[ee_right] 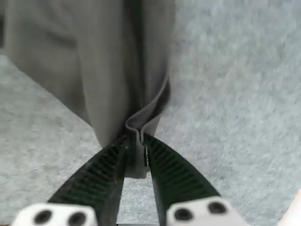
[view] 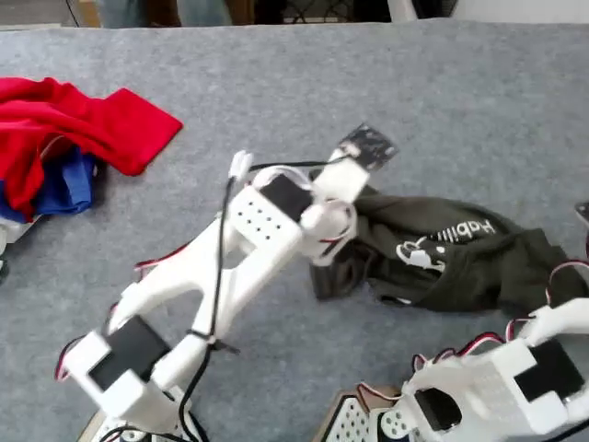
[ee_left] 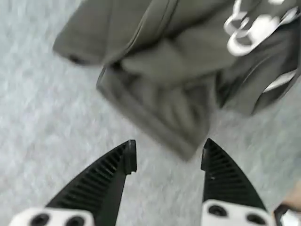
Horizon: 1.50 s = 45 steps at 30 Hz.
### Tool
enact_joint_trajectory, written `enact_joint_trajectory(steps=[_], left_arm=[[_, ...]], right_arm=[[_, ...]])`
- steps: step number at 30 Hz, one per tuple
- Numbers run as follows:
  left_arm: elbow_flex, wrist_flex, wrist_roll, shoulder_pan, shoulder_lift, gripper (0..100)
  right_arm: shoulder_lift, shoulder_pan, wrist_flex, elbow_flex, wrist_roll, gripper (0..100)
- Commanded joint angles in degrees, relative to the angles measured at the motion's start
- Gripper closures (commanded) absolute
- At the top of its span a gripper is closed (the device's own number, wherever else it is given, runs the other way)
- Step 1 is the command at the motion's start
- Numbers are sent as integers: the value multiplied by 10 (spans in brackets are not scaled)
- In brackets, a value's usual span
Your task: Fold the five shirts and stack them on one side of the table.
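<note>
A dark olive shirt [view: 451, 253] with white print lies crumpled on the grey table, right of centre. My left gripper [ee_left: 169, 155] hangs open just above the table, its fingertips short of the shirt's bunched edge [ee_left: 160, 117]. In the high view that arm reaches from the lower left to the shirt's left end [view: 336, 272]. My right gripper [ee_right: 136, 146] is shut on a pinched fold of the same shirt [ee_right: 117, 70], which stretches away from the fingers. A red shirt [view: 83, 124] lies heaped over a blue shirt [view: 64, 189] at the far left.
The right arm's white body [view: 497, 387] sits at the lower right edge. A bit of white cloth [view: 11, 230] pokes out below the blue shirt. Bare grey table [view: 276, 74] stretches across the back and the middle.
</note>
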Motion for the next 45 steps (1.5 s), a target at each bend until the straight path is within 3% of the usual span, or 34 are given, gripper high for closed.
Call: enact_joint_trajectory(steps=[1, 5, 12, 15, 21, 27, 30, 39, 45], left_arm=[[-118, -4, 40, 18, 75, 758], [-255, -4, 92, 28, 217, 758], [-511, 19, 153, 29, 440, 758], [-611, 74, 153, 28, 519, 761], [-794, 189, 149, 22, 639, 981], [-975, 314, 139, -33, 674, 972], [-973, 316, 105, -75, 659, 972], [-886, 316, 97, -166, 499, 972], [-754, 316, 97, -200, 375, 972]], right_arm=[[-15, 37, -53, 27, 37, 982], [-15, 68, -105, 80, 75, 963], [-22, 105, -136, 95, 40, 684], [-37, 105, -94, 80, 25, 645], [-75, 20, 35, 16, -167, 645], [-74, -141, 172, -44, -384, 645], [-73, -213, 189, -69, -459, 645], [29, -439, 176, -80, -625, 665], [90, -511, 181, -129, -636, 933]])
